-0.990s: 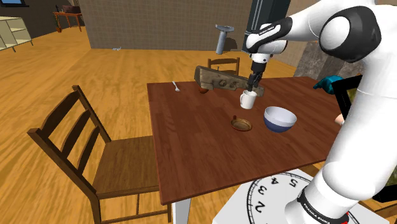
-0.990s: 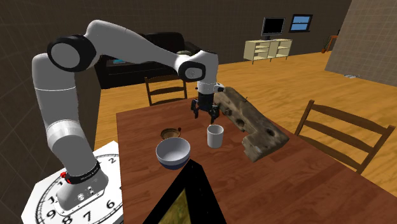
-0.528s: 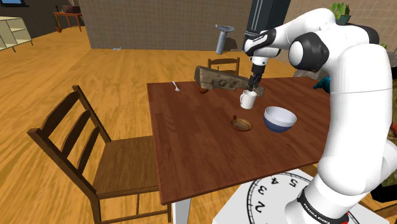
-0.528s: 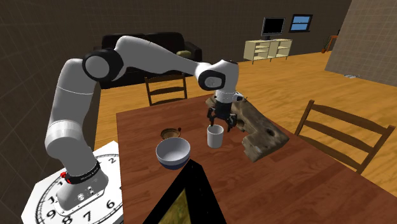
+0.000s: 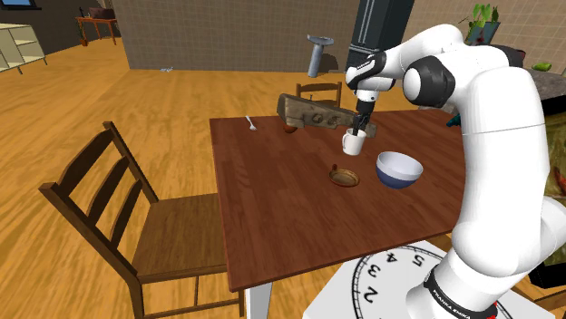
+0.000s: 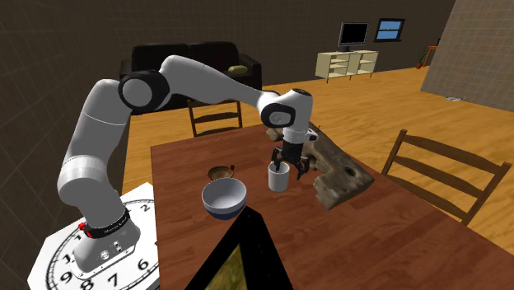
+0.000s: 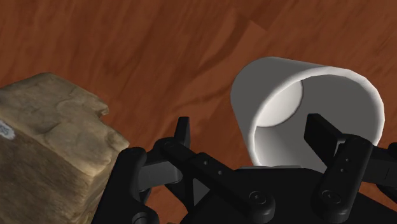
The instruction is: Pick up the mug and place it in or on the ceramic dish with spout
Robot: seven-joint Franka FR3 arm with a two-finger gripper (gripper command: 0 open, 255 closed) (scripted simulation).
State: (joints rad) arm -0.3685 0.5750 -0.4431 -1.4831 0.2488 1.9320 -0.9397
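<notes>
Warm plank flooring [image 5: 163, 100] surrounds a dark reddish wooden table [image 5: 272, 208]; a brown slat-back wooden chair [image 5: 177, 227] stands at its edge on the shoulder view's left, and a second chair of the same kind [image 6: 445, 169] stands at the second exterior view's right. A white Franka arm [image 5: 499, 136] rises from its clock-faced white stand [image 5: 390, 276] and bends over the far half of the tabletop.

A plain white mug [image 5: 353, 143] stands upright on the table, just beside a long weathered wooden block [image 5: 313, 113] bored with round holes; the all-black two-finger gripper [image 5: 360, 129] hangs directly over the mug's rim, pointing down. In the wrist view its fingers [image 7: 321, 130] stand apart, astride the mug's near wall; one appears to sit over the mug's mouth, while the other is outside and clear of the wall; nothing is clamped, though I cannot tell whether the inner finger brushes the mug.

A small round brown dish [image 5: 344, 177] with a little nub on its rim lies flat on the table near the mug, on the side toward the stand, apart from it; a blue-and-white bowl [image 5: 399, 169] sits just beside the dish, at the shoulder view's right. A pale spoon [image 5: 250, 123] lies near the table's far corner, well apart from the mug.
</notes>
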